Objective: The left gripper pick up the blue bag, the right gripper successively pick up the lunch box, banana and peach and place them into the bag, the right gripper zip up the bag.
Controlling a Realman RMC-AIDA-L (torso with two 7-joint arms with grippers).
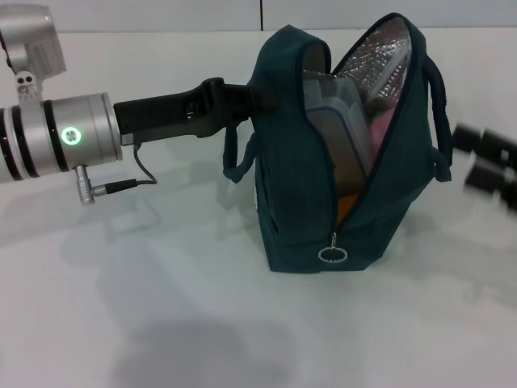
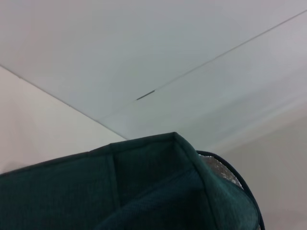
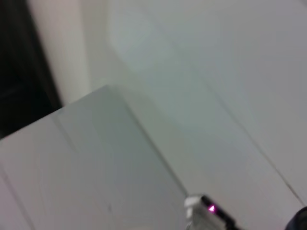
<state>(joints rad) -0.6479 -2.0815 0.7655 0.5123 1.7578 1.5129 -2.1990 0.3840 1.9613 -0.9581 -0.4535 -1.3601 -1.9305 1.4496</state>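
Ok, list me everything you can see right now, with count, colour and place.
bag: one, dark teal-blue, upright on the table, zip open
zip pull: one, silver ring, low on the bag's front
lunch box: one, clear with a bluish rim, inside the bag
pink item: one, inside, behind the box; cannot identify
orange item: one, inside, below the box; cannot identify
table: one, white
left gripper: black, at the bag's left side
right gripper: black, blurred, right of the bag
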